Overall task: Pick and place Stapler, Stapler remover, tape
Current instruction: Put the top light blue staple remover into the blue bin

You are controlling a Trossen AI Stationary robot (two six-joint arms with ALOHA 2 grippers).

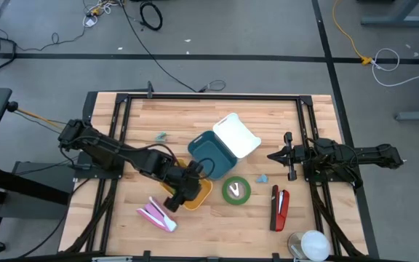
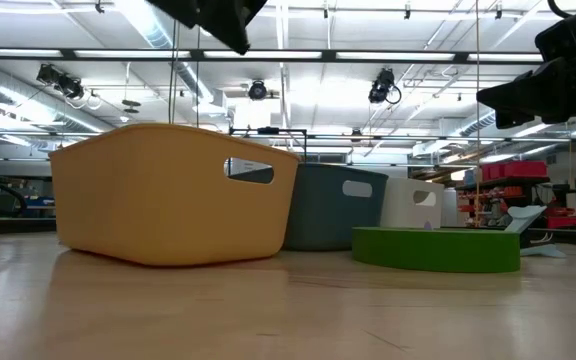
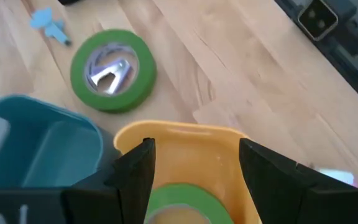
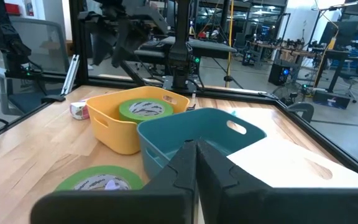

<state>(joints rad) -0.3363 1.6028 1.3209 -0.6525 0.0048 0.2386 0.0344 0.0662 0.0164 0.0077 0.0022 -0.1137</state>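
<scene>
- From above, the left gripper (image 1: 182, 191) hangs over the yellow bin (image 1: 197, 191) near the middle of the bench (image 1: 144, 120), a little toward the front edge. A teal bin (image 1: 211, 153) touches the yellow one on its far side, and a white bin (image 1: 236, 135) sits against the teal one. A roll of green tape (image 1: 236, 191) lies flat just beside the yellow bin, toward the right edge, with the staple remover (image 1: 235, 191) resting in its hole. The red stapler (image 1: 279, 207) lies further toward the right edge, near the front. A pink-and-white object (image 1: 156, 215) lies by the front edge, left of the yellow bin. The right gripper (image 1: 273, 155) waits at the right edge, well apart from the bins.
- At bench level, the three bins stand in a row — yellow, teal, white — with the green tape low in front of the white one.
- The left wrist camera looks down into the yellow bin: its fingers (image 3: 137, 174) stand apart, and a second green tape roll (image 3: 182, 204) lies in the bin under the gap. They do not touch it.
- The right wrist camera shows that arm's fingers (image 4: 213, 173) pressed together on nothing — and the second roll lying inside the yellow bin.
</scene>
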